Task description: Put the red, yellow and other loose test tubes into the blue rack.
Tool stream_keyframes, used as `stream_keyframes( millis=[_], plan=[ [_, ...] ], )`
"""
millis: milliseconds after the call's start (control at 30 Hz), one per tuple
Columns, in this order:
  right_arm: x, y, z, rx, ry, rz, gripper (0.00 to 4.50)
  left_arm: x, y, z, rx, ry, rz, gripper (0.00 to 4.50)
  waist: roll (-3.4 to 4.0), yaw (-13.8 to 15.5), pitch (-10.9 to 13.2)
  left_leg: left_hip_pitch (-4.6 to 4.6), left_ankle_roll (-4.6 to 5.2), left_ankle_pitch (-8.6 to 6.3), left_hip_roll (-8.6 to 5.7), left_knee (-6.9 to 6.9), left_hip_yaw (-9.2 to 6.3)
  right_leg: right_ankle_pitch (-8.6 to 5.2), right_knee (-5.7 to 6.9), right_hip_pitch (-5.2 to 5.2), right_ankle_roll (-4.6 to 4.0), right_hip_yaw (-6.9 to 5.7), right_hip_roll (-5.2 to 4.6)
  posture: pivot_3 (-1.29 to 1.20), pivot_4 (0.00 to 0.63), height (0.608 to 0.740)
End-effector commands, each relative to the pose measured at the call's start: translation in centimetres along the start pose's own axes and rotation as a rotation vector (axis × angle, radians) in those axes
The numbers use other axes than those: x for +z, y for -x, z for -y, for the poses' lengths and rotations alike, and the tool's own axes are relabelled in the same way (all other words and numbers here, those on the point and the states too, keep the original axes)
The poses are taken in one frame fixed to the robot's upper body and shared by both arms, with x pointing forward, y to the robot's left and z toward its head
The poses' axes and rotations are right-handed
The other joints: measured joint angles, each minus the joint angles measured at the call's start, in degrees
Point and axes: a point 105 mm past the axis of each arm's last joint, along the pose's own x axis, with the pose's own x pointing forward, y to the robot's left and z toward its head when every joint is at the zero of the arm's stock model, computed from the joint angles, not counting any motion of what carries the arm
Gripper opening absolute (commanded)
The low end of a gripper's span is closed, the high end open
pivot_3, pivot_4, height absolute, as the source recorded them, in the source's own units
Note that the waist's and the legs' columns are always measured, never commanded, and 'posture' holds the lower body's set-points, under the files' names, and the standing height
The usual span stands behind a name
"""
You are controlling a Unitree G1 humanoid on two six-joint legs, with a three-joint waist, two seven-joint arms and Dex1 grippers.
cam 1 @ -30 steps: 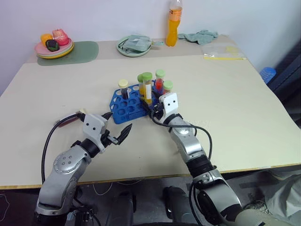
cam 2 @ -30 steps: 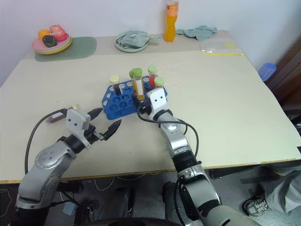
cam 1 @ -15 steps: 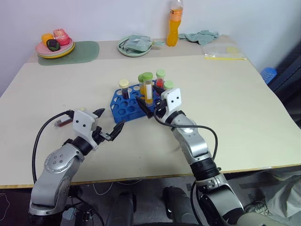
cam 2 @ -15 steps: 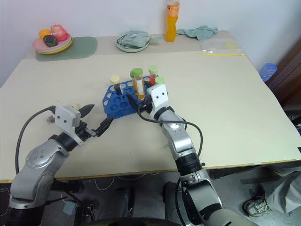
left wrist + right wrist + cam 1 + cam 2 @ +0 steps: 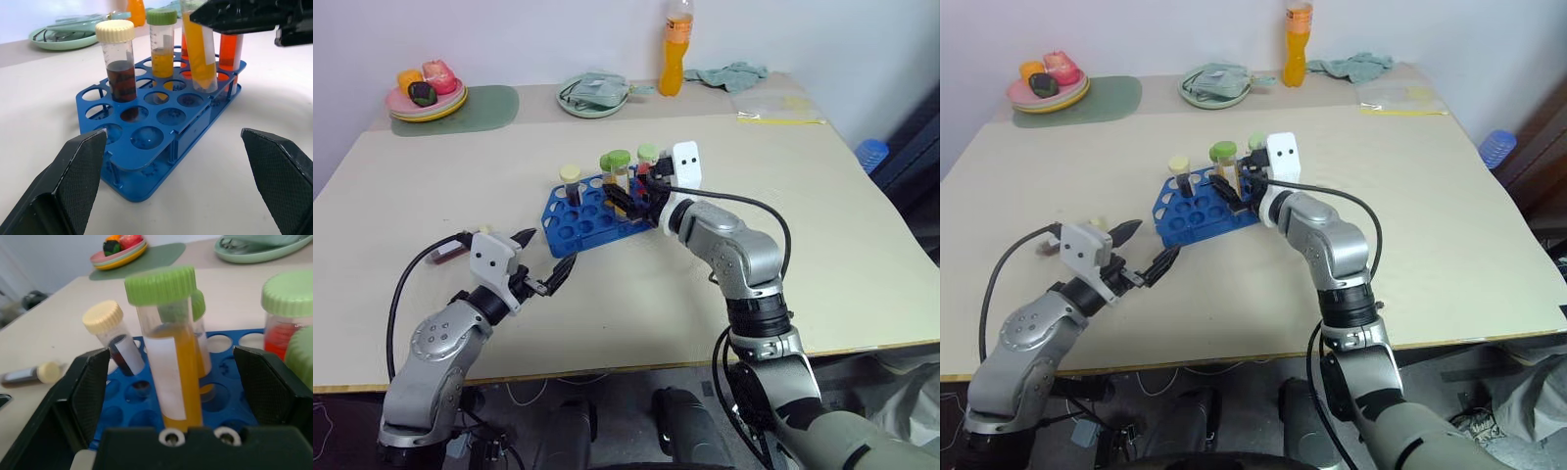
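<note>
Right end effector (image 5: 628,201) raised, astride yellow tube (image 5: 171,367).

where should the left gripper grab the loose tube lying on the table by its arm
Grip the loose tube across the middle of its body, coming down from above. It lies flat on the table, cream cap toward the blue rack, so a side approach has no room. The left gripper is open and close by.

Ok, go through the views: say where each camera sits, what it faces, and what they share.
Head eyes: above the table, looking forward and down at the rack; both arms show.
Left wrist: low on the table, facing the rack; own open jaws at the bottom.
Right wrist: close over the rack, facing the yellow tube; own open jaws.
Shared: rack and tubes.
</note>
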Motion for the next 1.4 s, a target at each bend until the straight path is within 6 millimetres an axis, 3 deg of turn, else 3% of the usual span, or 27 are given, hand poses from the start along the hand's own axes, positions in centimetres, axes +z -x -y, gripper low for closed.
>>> stream_keyframes(
  millis=[33,467,533,967,1067,1133,1233,1400],
  plan=[
    [1.8,-0.1,-0.3,0.027,-0.037,0.0,4.42,1.3,-0.1,0.7,-0.011,-0.027,0.044,4.5,0.0,0.0,0.0,0.0,0.0,0.0,0.0,0.0,0.0,0.0,0.0,0.0,0.0,0.0,0.0,0.0,0.15,0.74],
    [1.4,-0.3,-1.0,0.044,-0.015,-0.057,4.42,1.4,0.0,0.9,0.005,-0.021,0.043,4.5,0.0,0.0,0.0,-0.02,0.0,0.0,0.0,-0.01,-0.01,0.0,-0.02,-0.01,0.0,-0.01,0.01,0.0,0.15,0.74],
    [1.3,-0.3,-1.0,0.04,-0.01,-0.059,3.61,1.4,0.0,1.0,0.004,-0.021,0.043,4.5,0.0,0.0,0.0,-0.02,0.0,0.0,0.0,-0.01,0.0,0.0,-0.02,-0.01,0.0,-0.01,0.01,0.0,0.15,0.74],
    [0.7,-0.4,-1.2,0.03,0.001,-0.06,3.61,1.6,-0.2,0.8,0.001,-0.025,0.045,4.5,0.0,0.0,0.0,-0.03,0.0,0.0,0.0,-0.01,0.0,0.0,-0.02,-0.01,0.0,-0.01,0.01,0.0,0.15,0.74],
    [0.7,-0.5,-1.2,0.023,0.007,-0.057,2.37,1.3,-0.1,0.7,0.001,-0.024,0.042,4.5,0.0,0.0,0.0,-0.03,0.0,0.0,0.0,-0.01,0.0,0.0,-0.02,-0.01,0.0,-0.01,0.01,0.0,0.15,0.74],
    [0.6,-0.5,-1.2,0.022,0.005,-0.058,2.37,1.2,0.0,0.7,0.001,-0.024,0.04,4.5,0.0,0.0,0.0,-0.03,0.0,0.0,0.0,-0.01,0.0,0.0,-0.02,-0.01,0.0,-0.01,0.01,0.0,0.15,0.74],
    [0.5,-0.5,-1.3,0.022,0.006,-0.057,1.59,1.1,0.0,0.7,0.001,-0.025,0.039,4.5,0.0,0.0,0.0,-0.03,0.0,0.0,0.0,-0.02,-0.01,0.0,-0.02,-0.01,0.0,-0.01,0.01,0.0,0.15,0.74],
    [0.3,-0.5,-1.3,0.014,0.03,-0.054,1.59,1.2,0.0,0.7,0.002,-0.027,0.039,4.5,0.01,-0.1,0.0,-0.02,0.0,0.0,0.01,-0.02,-0.01,0.0,-0.02,-0.02,0.0,-0.02,0.03,0.0,0.15,0.74]
  ],
)
